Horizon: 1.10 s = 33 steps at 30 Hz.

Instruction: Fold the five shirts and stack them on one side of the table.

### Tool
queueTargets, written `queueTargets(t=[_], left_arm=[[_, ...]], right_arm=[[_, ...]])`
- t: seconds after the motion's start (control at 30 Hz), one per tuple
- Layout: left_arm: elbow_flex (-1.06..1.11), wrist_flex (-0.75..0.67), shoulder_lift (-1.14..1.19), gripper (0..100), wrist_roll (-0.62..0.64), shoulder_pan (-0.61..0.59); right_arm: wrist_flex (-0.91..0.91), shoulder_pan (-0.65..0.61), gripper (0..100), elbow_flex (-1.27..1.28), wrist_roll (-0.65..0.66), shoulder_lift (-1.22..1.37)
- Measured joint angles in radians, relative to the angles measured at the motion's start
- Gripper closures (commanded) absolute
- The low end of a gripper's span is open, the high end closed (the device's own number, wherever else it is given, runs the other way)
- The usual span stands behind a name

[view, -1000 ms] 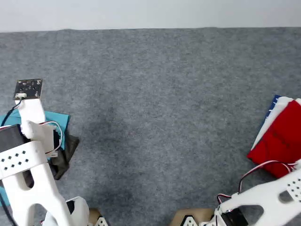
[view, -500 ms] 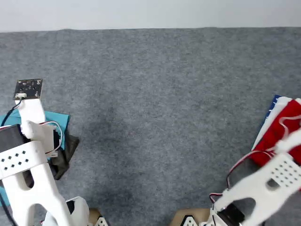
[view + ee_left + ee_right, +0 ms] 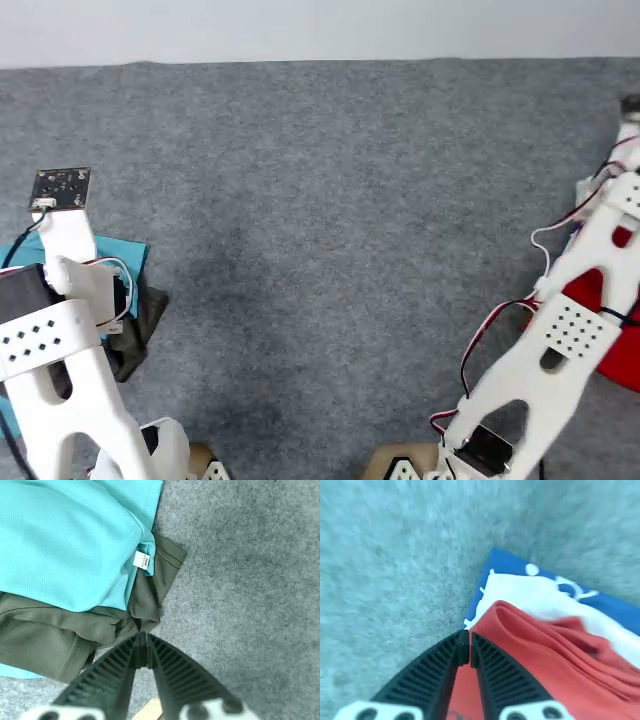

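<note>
Now your right tool (image 3: pixel 465 651), pressed together, hangs over the red shirt (image 3: pixel 622 357), frame right, probably next for folding; left tool (image 3: pixel 146 651) likewise, by the teal shirt (image 3: pixel 65 540).

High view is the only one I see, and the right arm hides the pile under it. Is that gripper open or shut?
Observer: Shut. The right gripper has its fingers together, above the edge of the red shirt.
Operator: What lies under the red one?
Observer: A white shirt, and under it a blue shirt.
Operator: And the left gripper?
Observer: The left gripper is shut too, at the edge of a dark olive shirt, on which a teal shirt lies.
</note>
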Motion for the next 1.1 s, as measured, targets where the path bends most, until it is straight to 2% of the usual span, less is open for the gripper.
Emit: queueTargets(t=[0.13, 0.33, 0.43, 0.53, 0.63, 0.9, 1.1], left_arm=[[0.0, 0.0, 0.0, 99, 0.0, 0.0], [0.0, 0.0, 0.0, 99, 0.0, 0.0], [0.0, 0.0, 0.0, 94, -0.005, 0.0], [0.0, 0.0, 0.0, 84, -0.069, 0.0], [0.0, -0.008, 0.0, 79, -0.123, -0.032], [0.083, -0.207, 0.014, 78, -0.351, -0.138], [0.132, -0.353, 0.193, 79, -0.414, -0.144]], right_arm=[[0.101, -0.008, 98.8, -0.215, -0.005, -0.003], [0.103, -0.009, 98.8, -0.135, -0.005, -0.083], [0.103, -0.009, 98.8, 0.006, -0.005, -0.167], [0.103, -0.012, 98.8, 0.203, -0.005, -0.293], [0.103, -0.029, 98.8, 0.431, -0.005, -0.442], [0.103, -0.071, 98.8, 1.028, -0.005, -0.799], [0.103, -0.071, 98.7, 1.266, -0.005, -0.956]])
